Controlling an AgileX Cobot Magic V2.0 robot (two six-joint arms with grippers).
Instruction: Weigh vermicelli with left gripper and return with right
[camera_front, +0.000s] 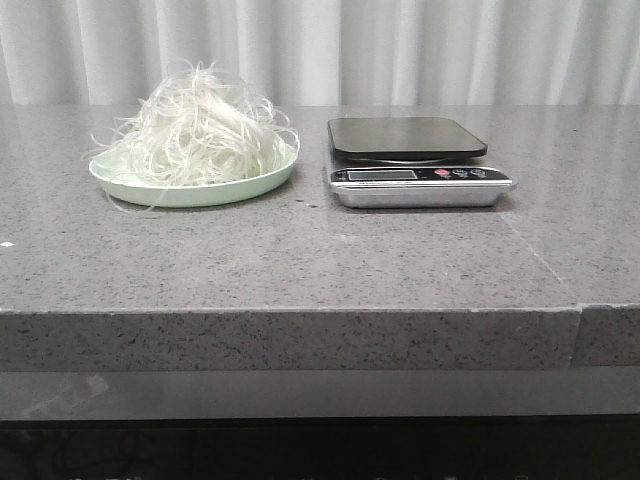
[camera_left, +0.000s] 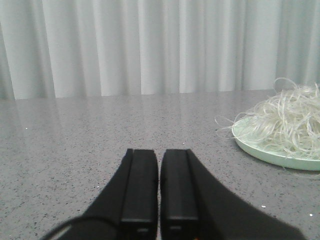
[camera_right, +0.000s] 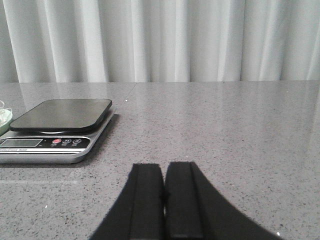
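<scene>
Grey speckled stone counter (camera_front: 300, 260): a fluffy mound of thin, wiry, translucent white vermicelli (camera_front: 200, 125) is piled on a pale green round plate (camera_front: 215, 190) toward the far left of the counter, stray loops hanging over the plate's rim, and just beside it to the right, not touching, stands a silver digital kitchen scale (camera_front: 420, 186) with a bare black square platform, its display facing the front edge. Left gripper (camera_left: 159, 200): black fingers pressed together with only a thin seam between them, gripping nothing, low over bare counter, the plate well off to one side. Right gripper (camera_right: 164, 205): jaws likewise closed and empty, above bare counter near the scale, apart from it.
</scene>
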